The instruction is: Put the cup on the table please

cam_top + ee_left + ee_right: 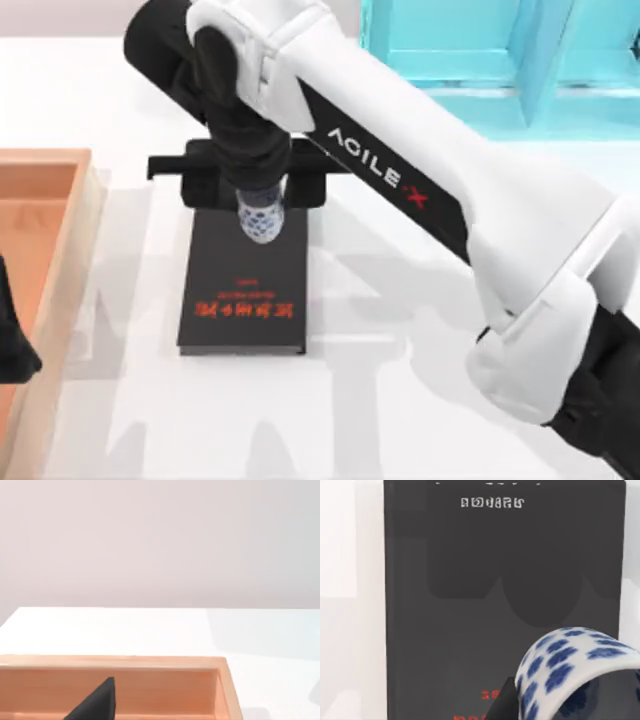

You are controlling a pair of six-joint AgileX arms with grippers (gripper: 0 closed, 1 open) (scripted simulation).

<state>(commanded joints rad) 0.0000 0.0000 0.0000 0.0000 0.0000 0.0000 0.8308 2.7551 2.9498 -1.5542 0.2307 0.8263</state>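
Note:
The cup (261,220), small and white with a blue pattern, is over the far end of a black book (243,290) with red lettering. My right gripper (258,200) reaches down from above and is shut on the cup. In the right wrist view the cup (565,670) shows close up with its rim towards the camera. A black fingertip (506,706) presses against its side, and the book (470,580) lies beneath. I cannot tell whether the cup still touches the book. The white table (400,350) lies all around the book.
An orange wooden tray (40,220) stands at the table's left edge, and my left gripper (12,345) is parked over it. The left wrist view shows the tray (150,690) too. A teal shelf (500,60) stands at the back right.

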